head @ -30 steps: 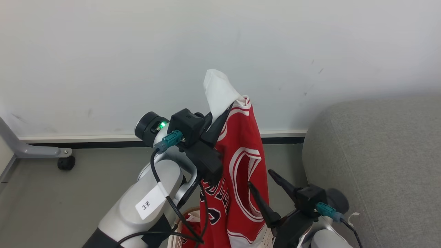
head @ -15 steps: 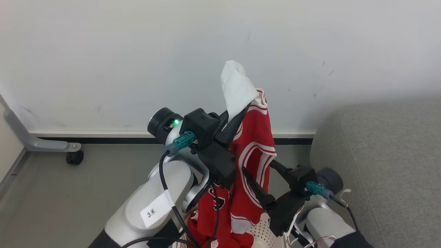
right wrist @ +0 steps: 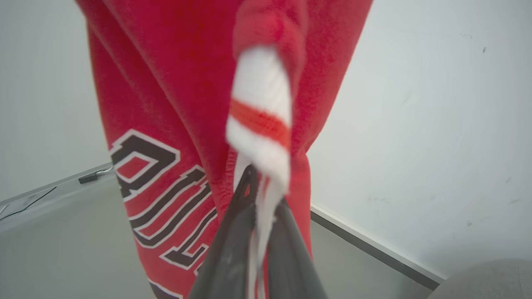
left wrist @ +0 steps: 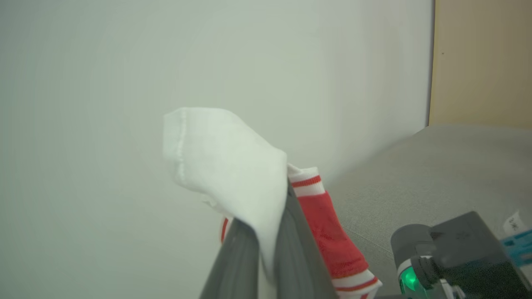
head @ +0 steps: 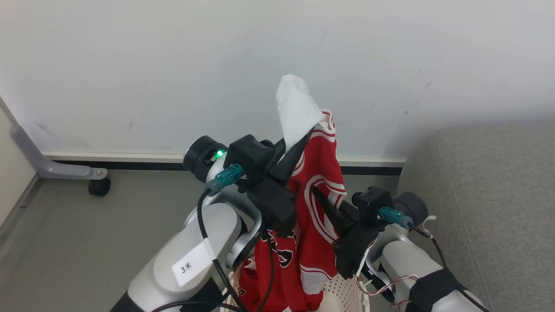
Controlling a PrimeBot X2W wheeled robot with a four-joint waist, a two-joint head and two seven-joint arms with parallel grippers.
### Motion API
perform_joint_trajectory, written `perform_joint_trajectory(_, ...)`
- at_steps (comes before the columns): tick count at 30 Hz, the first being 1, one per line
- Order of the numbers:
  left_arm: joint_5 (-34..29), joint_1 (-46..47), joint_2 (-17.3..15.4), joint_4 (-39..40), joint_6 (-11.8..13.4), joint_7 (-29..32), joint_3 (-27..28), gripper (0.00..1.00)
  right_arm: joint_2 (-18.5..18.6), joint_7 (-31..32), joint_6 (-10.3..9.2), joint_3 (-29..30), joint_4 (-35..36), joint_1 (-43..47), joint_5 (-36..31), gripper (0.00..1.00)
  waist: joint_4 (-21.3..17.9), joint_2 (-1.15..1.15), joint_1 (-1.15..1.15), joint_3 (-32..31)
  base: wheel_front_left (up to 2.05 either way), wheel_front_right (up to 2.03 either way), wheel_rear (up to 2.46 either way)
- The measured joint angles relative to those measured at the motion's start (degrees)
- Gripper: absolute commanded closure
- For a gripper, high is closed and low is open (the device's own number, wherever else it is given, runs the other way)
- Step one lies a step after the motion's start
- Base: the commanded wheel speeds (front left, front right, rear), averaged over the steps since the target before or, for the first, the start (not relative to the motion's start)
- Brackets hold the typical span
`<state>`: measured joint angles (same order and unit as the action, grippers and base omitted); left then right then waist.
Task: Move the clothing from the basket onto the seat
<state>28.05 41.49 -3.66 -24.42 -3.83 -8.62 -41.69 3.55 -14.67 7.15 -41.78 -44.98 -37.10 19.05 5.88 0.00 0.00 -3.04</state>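
Below the jersey (head: 318, 208), the basket (head: 344, 290) is cut off by the bottom edge and largely covered by the jersey itself. The jersey's lettering is partly hidden behind the left arm (head: 204, 242). Right of the jersey, the seat (head: 490, 195) runs past the edge.

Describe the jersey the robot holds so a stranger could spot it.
Left of the big grey seat, two arms rise over a cream basket. Between them hangs the jersey, pinched at its top by the left gripper and lower down by the right gripper. Red cloth, white stripes and dark lettering mark it out from the grey and white around.
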Motion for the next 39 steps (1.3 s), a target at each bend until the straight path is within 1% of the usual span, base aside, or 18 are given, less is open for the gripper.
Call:
perform_joint_trajectory(6, 1.1, -2.56, -2.49, 0.22, 0.98, 0.0, 2.08, 0.99, -0.02, 0.0, 0.0, -0.36, -0.01, -1.1, 2.3, 1.0, -1.28, 0.0, 0.0, 0.51, 0.0, 0.0, 0.0)
perform_joint_trajectory(7, 1.16, -3.09, -2.81, 0.2, 1.26, -0.08, 2.5, 0.65, -0.02, 0.0, 0.0, -0.34, 0.03, -1.36, 2.43, 1.0, -1.62, 0.0, 0.0, 0.57, 0.0, 0.0, 0.0)
perform_joint_trajectory(8, 1.16, -3.55, -3.21, 0.18, 1.38, -0.16, 2.79, 0.55, -0.03, 0.0, 0.0, -0.27, 0.08, -1.54, 2.56, 1.0, -1.98, 0.0, 0.0, 0.62, 0.0, 0.0, 0.0)
perform_joint_trajectory(11, 1.87, -4.98, -4.15, 0.0, 1.83, -0.57, 3.64, 0.0, -0.01, 0.01, 0.0, 0.34, 0.09, -2.18, 2.69, 1.0, -3.22, 0.0, 0.0, 0.75, 0.0, 0.0, 0.0)
perform_joint_trajectory(13, 3.01, -6.14, -4.63, -0.07, 1.9, -1.03, 4.12, 0.0, -0.01, 0.0, 0.0, 0.67, 0.34, -2.75, 2.71, 1.0, -4.16, 0.0, 0.0, 0.81, 0.0, 0.0, 0.0)
perform_joint_trajectory(17, 3.33, -8.49, -5.66, -0.1, 2.34, -1.74, 4.71, 0.0, 0.7, 0.01, 0.01, 1.18, 0.92, -4.09, 2.76, 1.0, -6.23, 0.0, 0.0, 0.87, 0.0, 0.0, 0.0)
perform_joint_trajectory(24, 3.69, -13.34, -6.46, 0.13, 2.42, -2.44, 4.47, 0.0, 4.5, 0.0, 0.0, 2.81, 2.29, -5.17, 2.75, 1.0, -10.28, 0.0, 0.0, 0.89, 0.0, 0.0, 0.0)
perform_joint_trajectory(26, 3.7, -14.45, -6.57, 0.41, 2.79, -2.83, 4.1, 0.0, 5.47, 0.0, 0.0, 3.45, 2.88, -5.32, 2.71, 1.0, -11.51, 0.0, 0.0, 0.87, 0.0, 0.0, 0.0)
perform_joint_trajectory(31, 3.71, -17.98, -6.84, 1.62, 2.79, -3.3, 3.43, 0.0, 7.32, 0.0, -0.11, 4.77, 5.0, -5.54, 2.67, 1.0, -14.77, 0.0, 0.0, 0.78, 0.0, 0.0, 0.0)
perform_joint_trajectory(38, 3.7, -20.58, -6.59, 3.83, 2.8, -4.12, 2.36, 0.0, 10.28, -0.01, -1.12, 5.63, 8.65, -5.48, 2.11, 1.0, -19.85, 0.0, 0.0, 0.54, 0.0, 0.0, 0.0)
perform_joint_trajectory(39, 3.61, -21.17, -6.43, 4.46, 2.81, -4.19, 2.1, 0.0, 10.85, -0.01, -1.18, 5.68, 9.94, -5.4, 2.09, 1.0, -21.38, 0.0, 0.0, 0.48, 0.0, 0.0, 0.0)
